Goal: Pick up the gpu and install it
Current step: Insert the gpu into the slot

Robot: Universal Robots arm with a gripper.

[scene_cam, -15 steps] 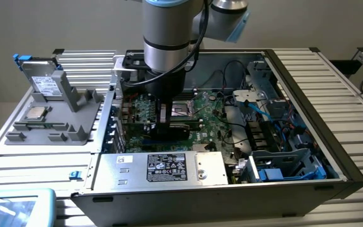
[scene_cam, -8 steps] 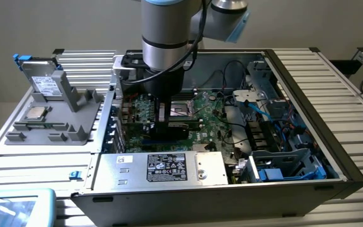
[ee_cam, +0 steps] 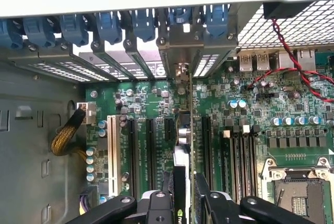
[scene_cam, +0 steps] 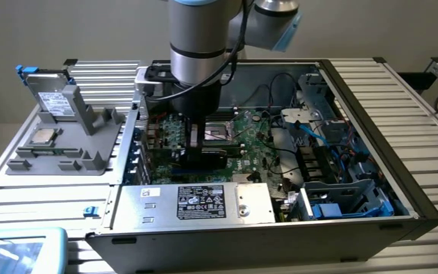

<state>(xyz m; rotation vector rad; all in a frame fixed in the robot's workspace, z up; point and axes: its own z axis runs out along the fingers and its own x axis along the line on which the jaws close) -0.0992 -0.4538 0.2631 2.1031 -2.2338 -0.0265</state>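
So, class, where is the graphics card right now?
In the wrist view the graphics card stands edge-on between the gripper's fingers, at the motherboard slots inside the computer case.

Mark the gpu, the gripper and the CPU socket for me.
gpu (ee_cam: 183, 135): wrist view, card's exposed edge.
gripper (ee_cam: 185, 204): wrist view, midway between its fingertips.
CPU socket (ee_cam: 298, 197): wrist view, socket's middle.

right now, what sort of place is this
Probably a robotics lab bench for computer assembly: an open desktop case lies on a slatted metal table, a grey fixture beside it holds spare parts, and the robot arm reaches into the case with the gpu in its gripper.
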